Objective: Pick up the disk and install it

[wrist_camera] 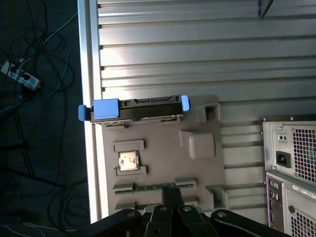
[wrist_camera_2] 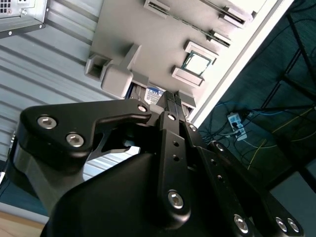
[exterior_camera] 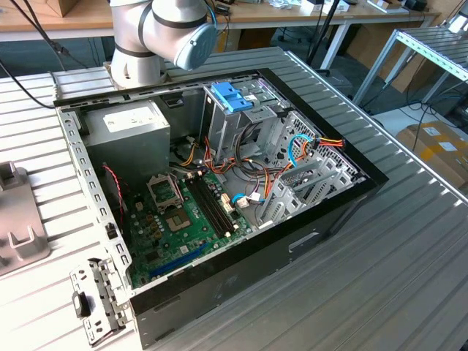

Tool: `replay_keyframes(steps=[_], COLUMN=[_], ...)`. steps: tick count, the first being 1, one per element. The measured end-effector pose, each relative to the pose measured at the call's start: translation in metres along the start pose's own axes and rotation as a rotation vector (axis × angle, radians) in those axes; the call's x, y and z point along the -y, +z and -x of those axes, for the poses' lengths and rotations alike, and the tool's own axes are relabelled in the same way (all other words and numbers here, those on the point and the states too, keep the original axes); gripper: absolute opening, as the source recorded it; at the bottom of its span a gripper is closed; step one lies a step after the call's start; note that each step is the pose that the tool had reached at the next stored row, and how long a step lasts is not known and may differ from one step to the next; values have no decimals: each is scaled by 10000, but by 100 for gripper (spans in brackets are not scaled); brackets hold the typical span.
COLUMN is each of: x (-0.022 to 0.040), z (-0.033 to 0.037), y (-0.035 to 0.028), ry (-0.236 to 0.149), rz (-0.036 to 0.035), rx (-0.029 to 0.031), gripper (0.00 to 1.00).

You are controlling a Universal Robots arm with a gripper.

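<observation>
Second wrist view is showing the gripper point(wrist_camera_2: 171, 95) hanging with fingers pressed together on nothing, hiding most of the disk point(wrist_camera_2: 154, 94) behind them. In the first wrist view the disk point(wrist_camera: 134, 108) is sitting edge-up along one edge of the grey tray point(wrist_camera: 163, 153).

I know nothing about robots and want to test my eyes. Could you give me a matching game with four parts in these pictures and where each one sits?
Things:
1. disk
2. processor chip
3. power supply
4. blue latch piece

Places:
A. on top of the drive cage inside the computer case
B. in a square pocket of the grey tray
C. at the tray's edge, framed in blue
D. in a corner of the open case, with a white label

Pairs: 1-C, 2-B, 3-D, 4-A
</observation>
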State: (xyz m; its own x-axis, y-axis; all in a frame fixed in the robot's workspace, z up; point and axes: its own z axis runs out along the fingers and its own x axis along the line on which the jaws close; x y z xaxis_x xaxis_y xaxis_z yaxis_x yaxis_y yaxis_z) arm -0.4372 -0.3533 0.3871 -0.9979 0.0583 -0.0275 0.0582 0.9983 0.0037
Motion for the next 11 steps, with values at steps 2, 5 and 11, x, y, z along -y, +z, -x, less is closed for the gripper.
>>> replay_keyframes(steps=[2, 5, 11], x=[0, 0, 0], z=[0, 0, 0], y=[0, 0, 0], ry=[-101, -268, -617], rz=[3, 8, 17], rx=[0, 0, -2], gripper=[11, 11, 11])
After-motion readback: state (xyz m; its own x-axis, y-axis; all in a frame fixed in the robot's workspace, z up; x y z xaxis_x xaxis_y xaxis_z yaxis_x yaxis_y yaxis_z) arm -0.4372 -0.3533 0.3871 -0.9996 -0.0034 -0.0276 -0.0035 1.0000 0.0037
